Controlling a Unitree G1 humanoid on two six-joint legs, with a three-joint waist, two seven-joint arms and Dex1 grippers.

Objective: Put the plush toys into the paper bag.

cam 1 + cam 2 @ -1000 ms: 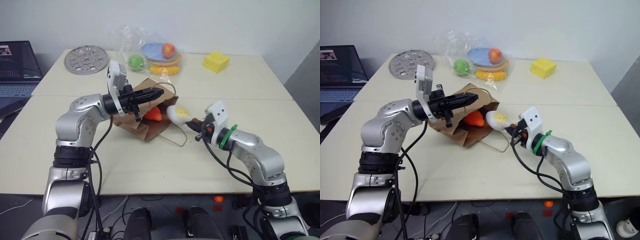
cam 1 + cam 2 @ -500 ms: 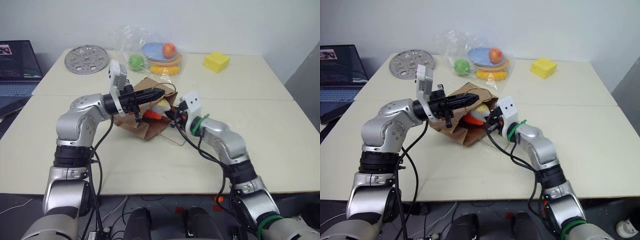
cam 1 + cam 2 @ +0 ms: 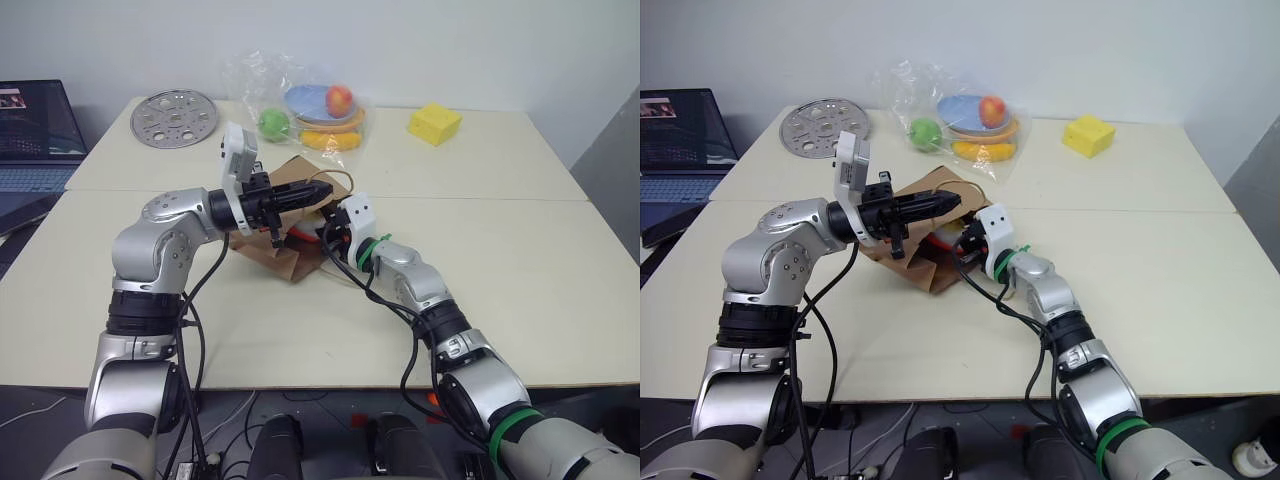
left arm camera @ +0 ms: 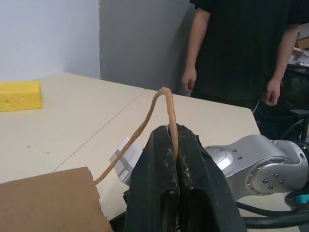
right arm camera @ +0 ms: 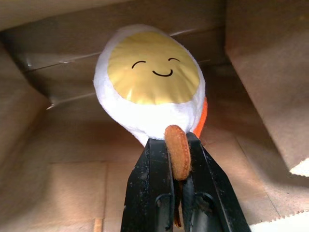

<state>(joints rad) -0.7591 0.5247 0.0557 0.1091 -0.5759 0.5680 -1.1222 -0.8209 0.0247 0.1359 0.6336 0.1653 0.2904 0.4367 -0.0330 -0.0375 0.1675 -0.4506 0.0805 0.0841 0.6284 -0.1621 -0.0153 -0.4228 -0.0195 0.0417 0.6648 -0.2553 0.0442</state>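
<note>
Right, I'm at the drop-off step: my right gripper (image 5: 176, 159) is clamped on the small brown tag of the white egg plush (image 5: 152, 82) and has it inside the mouth of the paper bag (image 3: 278, 252), which lies on its side on the worktop (image 3: 520, 250). My left gripper (image 4: 175, 162) is pinched shut on the bag's twisted paper handle (image 4: 161, 104), holding the opening up. The egg toy is an oval of white fleece with a shiny yellow yolk and a stitched smiling face; an orange sliver of the carrot plush (image 5: 203, 118) peeks from behind it, already in the bag. Next, I judge, the right gripper should let go of the tag and back straight out without snagging the paper edge.
</note>
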